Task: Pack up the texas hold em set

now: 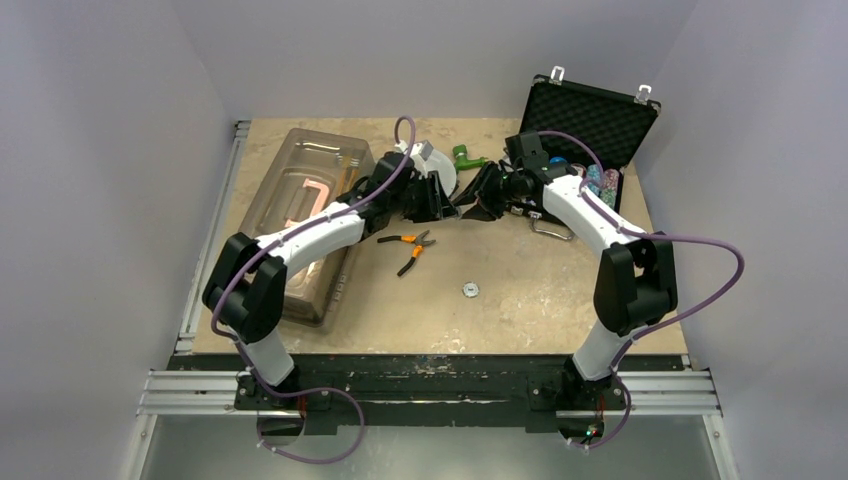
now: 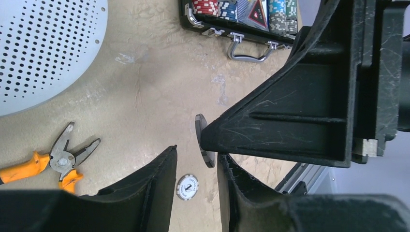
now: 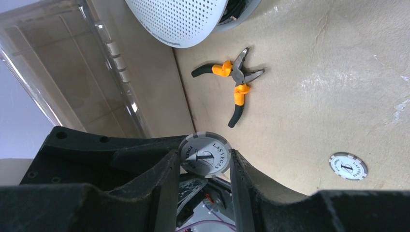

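Note:
The black foam-lined case (image 1: 590, 120) stands open at the back right, with rows of chips (image 2: 208, 7) behind its metal handle (image 2: 249, 50). My right gripper (image 3: 204, 152) is shut on a grey Las Vegas poker chip (image 3: 205, 154), gripped across its width above the table. My left gripper (image 2: 196, 152) faces it tip to tip. Its jaws stand apart, and the chip's edge (image 2: 204, 140) sits just inside them against one finger. A second grey chip (image 1: 471, 290) lies flat on the table (image 2: 187, 187) (image 3: 348, 166).
A large clear plastic bin (image 1: 310, 200) lies at the left. A perforated grey disc (image 1: 435, 165) sits behind the grippers, with a green object (image 1: 465, 155) next to it. Orange-handled pliers (image 1: 410, 245) lie on the table below the left gripper.

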Robot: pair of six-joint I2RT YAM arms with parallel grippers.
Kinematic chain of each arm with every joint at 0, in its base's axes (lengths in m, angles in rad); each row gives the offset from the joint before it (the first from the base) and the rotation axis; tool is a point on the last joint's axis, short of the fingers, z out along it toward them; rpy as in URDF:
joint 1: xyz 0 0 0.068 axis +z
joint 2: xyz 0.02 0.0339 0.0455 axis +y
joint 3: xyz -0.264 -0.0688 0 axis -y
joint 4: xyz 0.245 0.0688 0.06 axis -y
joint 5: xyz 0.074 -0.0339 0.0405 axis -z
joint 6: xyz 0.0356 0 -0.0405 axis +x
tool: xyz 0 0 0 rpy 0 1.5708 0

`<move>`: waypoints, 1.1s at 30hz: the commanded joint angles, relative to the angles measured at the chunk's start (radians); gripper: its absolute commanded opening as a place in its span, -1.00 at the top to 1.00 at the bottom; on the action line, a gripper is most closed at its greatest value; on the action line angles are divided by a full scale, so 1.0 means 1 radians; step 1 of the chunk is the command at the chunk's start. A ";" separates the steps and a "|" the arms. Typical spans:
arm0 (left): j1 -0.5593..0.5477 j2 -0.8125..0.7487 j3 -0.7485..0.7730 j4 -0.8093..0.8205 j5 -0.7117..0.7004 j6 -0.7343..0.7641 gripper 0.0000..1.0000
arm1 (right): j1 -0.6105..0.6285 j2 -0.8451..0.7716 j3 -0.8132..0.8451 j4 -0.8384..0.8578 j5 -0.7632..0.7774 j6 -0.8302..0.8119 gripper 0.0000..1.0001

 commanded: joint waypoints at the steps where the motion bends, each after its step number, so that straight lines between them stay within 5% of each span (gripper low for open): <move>1: -0.004 0.013 0.045 0.033 0.006 -0.011 0.34 | -0.002 -0.022 -0.006 0.037 -0.024 0.024 0.47; 13: -0.004 0.030 0.086 0.012 0.050 0.007 0.95 | -0.003 -0.044 -0.037 0.048 -0.035 0.025 0.45; 18: -0.001 -0.020 0.050 -0.004 0.094 0.026 1.00 | -0.002 -0.058 -0.011 -0.001 -0.028 -0.082 0.11; 22: 0.036 -0.087 -0.023 0.001 0.212 0.014 1.00 | -0.008 -0.079 0.053 -0.102 -0.053 -0.363 -0.27; 28: 0.100 -0.194 -0.120 0.057 0.528 -0.067 1.00 | -0.073 -0.218 -0.095 -0.002 -0.441 -0.530 -0.22; 33: 0.111 -0.273 -0.182 0.136 0.670 -0.181 1.00 | -0.074 -0.347 -0.261 0.181 -0.675 -0.479 -0.14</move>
